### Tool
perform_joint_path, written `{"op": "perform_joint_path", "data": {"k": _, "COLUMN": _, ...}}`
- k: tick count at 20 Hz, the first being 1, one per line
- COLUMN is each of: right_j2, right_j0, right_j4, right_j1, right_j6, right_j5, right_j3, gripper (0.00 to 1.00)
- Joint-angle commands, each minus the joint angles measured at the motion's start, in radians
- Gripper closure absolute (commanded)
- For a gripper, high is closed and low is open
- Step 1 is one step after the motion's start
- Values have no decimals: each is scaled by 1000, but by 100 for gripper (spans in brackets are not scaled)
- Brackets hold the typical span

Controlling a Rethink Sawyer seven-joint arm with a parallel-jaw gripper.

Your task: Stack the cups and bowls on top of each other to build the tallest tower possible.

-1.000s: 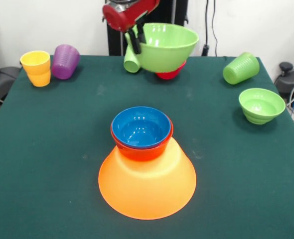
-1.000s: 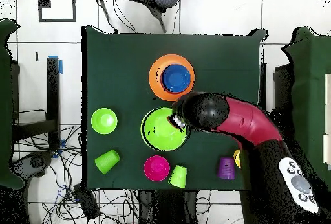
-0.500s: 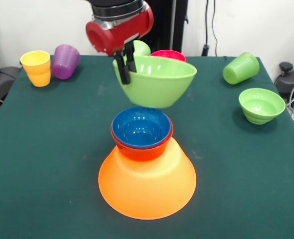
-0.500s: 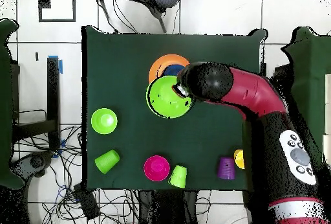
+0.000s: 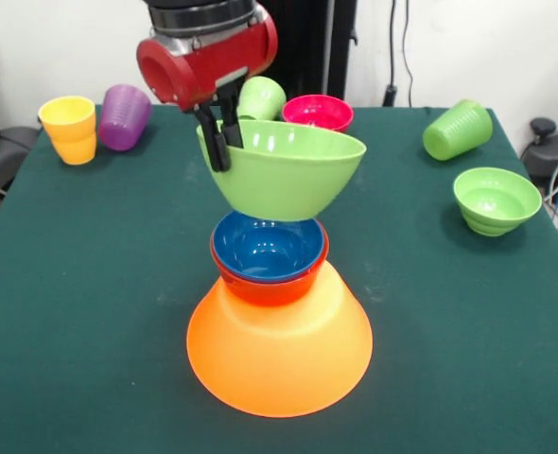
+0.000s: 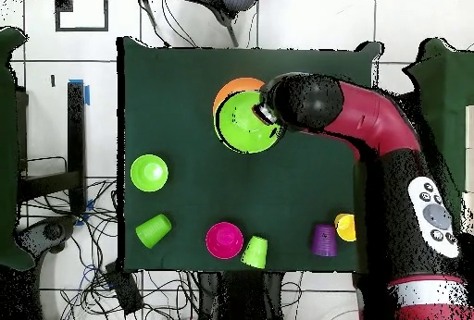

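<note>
Bowls first: my jaws pinch the rim of the large green bowl (image 5: 284, 170), tilted just above the blue bowl (image 5: 268, 248) nested in the red-orange bowl (image 5: 270, 284) atop the upturned orange bowl (image 5: 279, 355).

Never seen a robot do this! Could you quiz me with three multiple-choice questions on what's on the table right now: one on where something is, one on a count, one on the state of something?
1. Where is the large light green bowl?
A. flat on the table
B. held above the blue bowl
C. inside the pink bowl

2. How many bowls already sit on the huge orange bowl?
A. two
B. none
C. four

3. How does the far light green cup stand?
A. upright
B. stacked on another cup
C. on its side

Answers: 1 B, the gripper pinches its rim in the air; 2 A, blue nested in red-orange; 3 C, it lies tipped over.
</note>
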Motion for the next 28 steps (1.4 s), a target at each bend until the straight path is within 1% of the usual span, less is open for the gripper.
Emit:
{"op": "perform_joint_path", "data": {"k": 1, "right_j2": 47, "right_j0": 2, "right_j4": -13, "right_j1": -58, "right_j6": 25, "right_j5": 143, "right_j3": -27, "gripper": 100}}
{"op": "perform_joint_path", "data": {"k": 4, "right_j2": 47, "right_j0": -5, "right_j4": -27, "right_j1": -44, "right_j6": 18, "right_j5": 117, "right_j3": -23, "gripper": 100}}
{"op": "perform_joint_path", "data": {"k": 8, "right_j2": 55, "right_j0": -13, "right_j4": -21, "right_j1": -55, "right_j6": 11, "right_j5": 142, "right_j3": -30, "gripper": 100}}
{"op": "perform_joint_path", "data": {"k": 11, "right_j2": 59, "right_j0": -16, "right_j4": -23, "right_j1": -43, "right_j6": 14, "right_j5": 131, "right_j3": -37, "gripper": 100}}
{"op": "perform_joint_path", "data": {"k": 16, "right_j2": 69, "right_j0": -20, "right_j4": -39, "right_j1": -15, "right_j6": 12, "right_j5": 49, "right_j3": -49, "gripper": 100}}
{"op": "perform_joint_path", "data": {"k": 20, "right_j2": 81, "right_j0": -32, "right_j4": -40, "right_j1": 7, "right_j6": 7, "right_j5": 12, "right_j3": -58, "gripper": 100}}
{"op": "perform_joint_path", "data": {"k": 23, "right_j2": 87, "right_j0": -37, "right_j4": -39, "right_j1": 5, "right_j6": 10, "right_j5": 2, "right_j3": -46, "gripper": 100}}
{"op": "perform_joint_path", "data": {"k": 28, "right_j2": 100, "right_j0": -53, "right_j4": -52, "right_j1": 11, "right_j6": 9, "right_j5": -50, "right_j3": -5, "gripper": 100}}
